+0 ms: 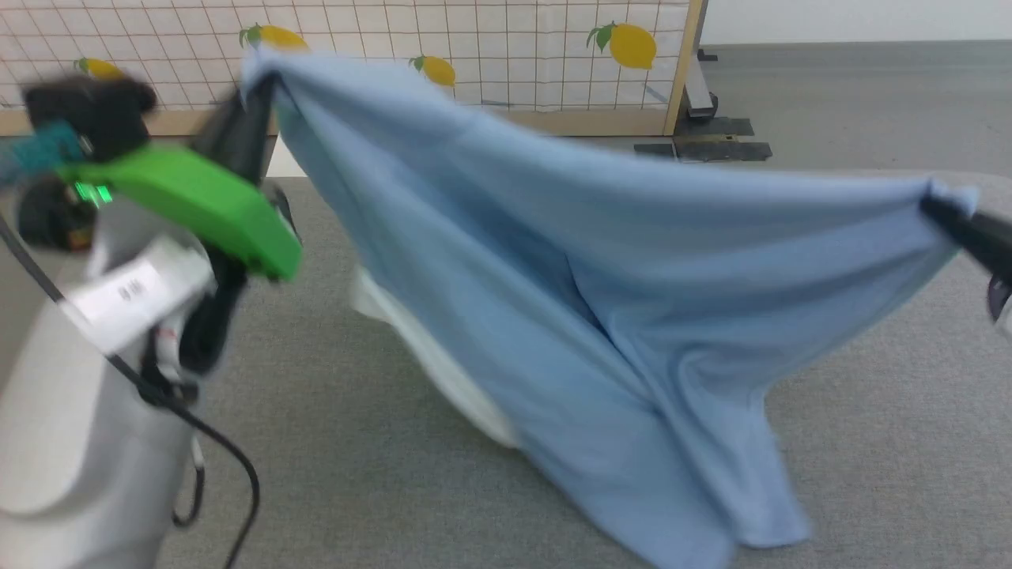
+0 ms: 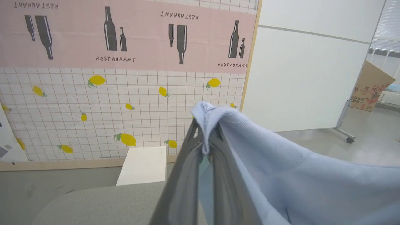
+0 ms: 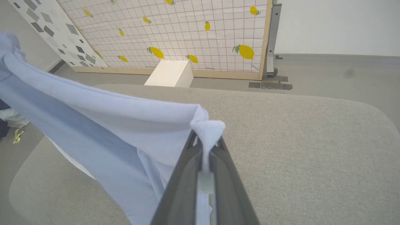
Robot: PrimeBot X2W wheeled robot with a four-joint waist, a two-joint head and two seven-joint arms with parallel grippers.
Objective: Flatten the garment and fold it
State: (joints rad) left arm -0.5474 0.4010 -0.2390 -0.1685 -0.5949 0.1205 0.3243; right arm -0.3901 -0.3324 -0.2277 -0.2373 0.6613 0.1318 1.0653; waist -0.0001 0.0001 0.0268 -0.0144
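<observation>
Head view gives me what I need: the large light-blue soft knit garment [image 1: 601, 261] is strung between my two tools. Its top edge runs as one taut line from the left gripper [image 1: 259, 85] across to the right gripper [image 1: 939, 207]. Both pairs of long dark fingers are clamped tight on cloth, each pinching a small bunched corner. The wrist views show the knit squeezed up through the closed tips on either side.

That stretched edge is the long axis, lying gripper to gripper, and its left end sits noticeably higher in the picture than its right. Everything else hangs below that line. The body sags down from both tools, with a strip of white inner trim [image 1: 443, 371] showing under the left half. The lowest folds appear to trail onto the pale grey fabric-covered table [image 1: 340, 474] beneath, on the side nearer me.

I judge the coming move to be laying it down flat. That turns on levelling the two ends and holding the edge taut as the hanging part meets the table. Neither arm is nearer; each owns one corner.
</observation>
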